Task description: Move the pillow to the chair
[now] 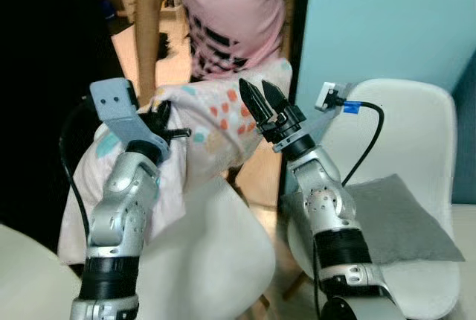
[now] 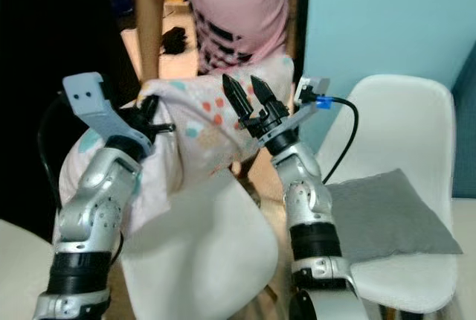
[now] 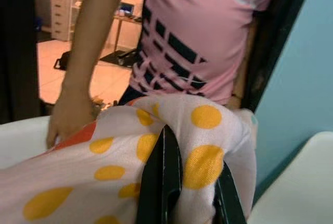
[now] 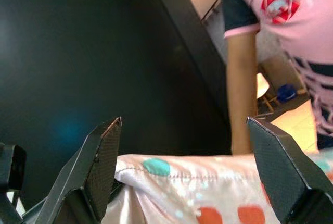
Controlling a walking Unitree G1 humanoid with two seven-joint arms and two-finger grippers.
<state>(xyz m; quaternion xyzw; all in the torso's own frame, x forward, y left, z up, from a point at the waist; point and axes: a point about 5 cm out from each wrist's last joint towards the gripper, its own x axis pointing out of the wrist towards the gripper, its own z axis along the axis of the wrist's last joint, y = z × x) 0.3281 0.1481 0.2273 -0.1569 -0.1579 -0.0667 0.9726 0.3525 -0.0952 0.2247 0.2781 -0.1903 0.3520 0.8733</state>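
— Teal wall behind; where's the pillow (image 1: 201, 123)?
— Above the near chair (image 1: 216, 260), left gripper (image 3: 184, 182) clenched on its corner, carrying it.
— Right gripper (image 4: 184, 166)?
— Spread wide beside the pillow, ready to steady.

Two silver jointed arms with black cuffs, black two-fingered left end effector (image 1: 160, 123) and right end effector (image 1: 262, 98), black cables.

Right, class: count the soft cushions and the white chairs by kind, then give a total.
Pillows: 2, the dotted pillow and the grey cushion
White chairs: 3, the near chair, the right chair and one at the lower left
Total: 5
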